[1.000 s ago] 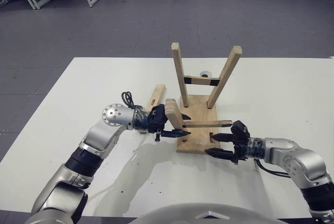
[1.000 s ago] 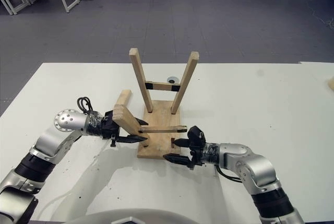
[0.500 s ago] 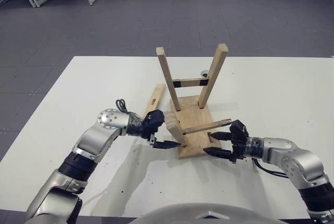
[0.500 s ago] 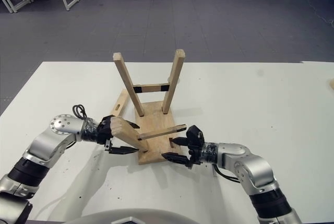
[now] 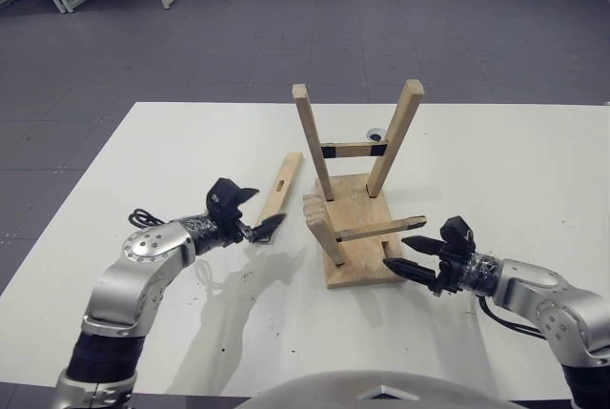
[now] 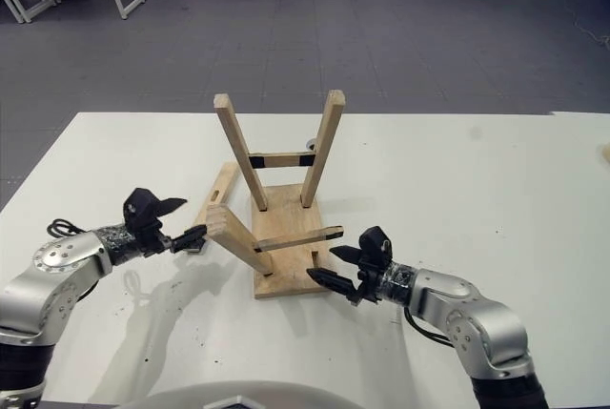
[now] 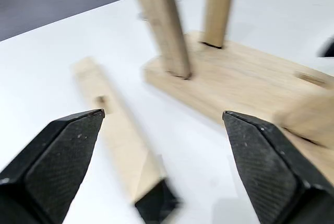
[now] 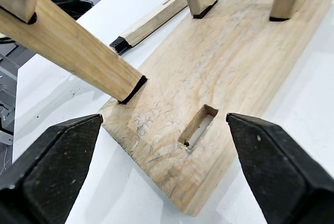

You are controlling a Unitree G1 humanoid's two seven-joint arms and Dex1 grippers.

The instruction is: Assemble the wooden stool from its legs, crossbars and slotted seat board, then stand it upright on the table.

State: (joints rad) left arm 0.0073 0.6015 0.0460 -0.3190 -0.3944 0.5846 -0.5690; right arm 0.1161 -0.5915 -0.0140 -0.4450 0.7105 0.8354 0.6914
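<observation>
The left gripper (image 5: 262,209) hovered with its fingers apart at the near end of the loose leg (image 5: 280,180), which lay flat on the table (image 5: 143,152). Right of it, the seat board (image 5: 353,204) lay underside up with three legs standing in it. The right gripper (image 5: 399,252), its fingers spread, pointed at the board's near corner, close to the empty slot (image 8: 198,125).

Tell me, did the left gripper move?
Yes. The left gripper pulled back leftward from the seat board, to beside the loose leg.
</observation>
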